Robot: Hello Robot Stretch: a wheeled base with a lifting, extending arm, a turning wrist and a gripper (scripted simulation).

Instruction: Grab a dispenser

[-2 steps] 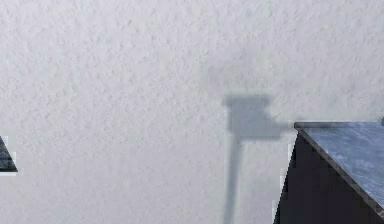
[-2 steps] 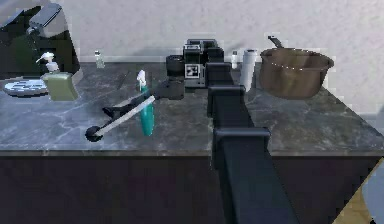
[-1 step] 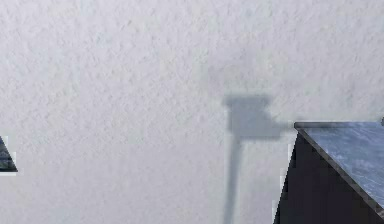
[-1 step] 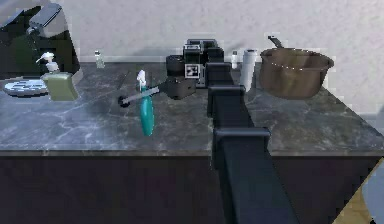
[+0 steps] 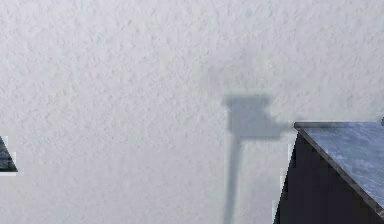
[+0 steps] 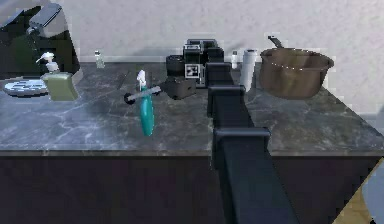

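In the arm side view the gripper (image 6: 134,97) held a teal dispenser (image 6: 148,116) with a pale spray head. The bottle was slim, tilted, and clear of the grey marble countertop (image 6: 90,125). Any label on it was too small to read. It hung at 9 o'clock from the end of the arm (image 6: 235,130). Farther toward 9 o'clock stood an olive pump bottle (image 6: 61,84) beside a plate (image 6: 20,88). At 3 o'clock stood a brown pot (image 6: 295,72).
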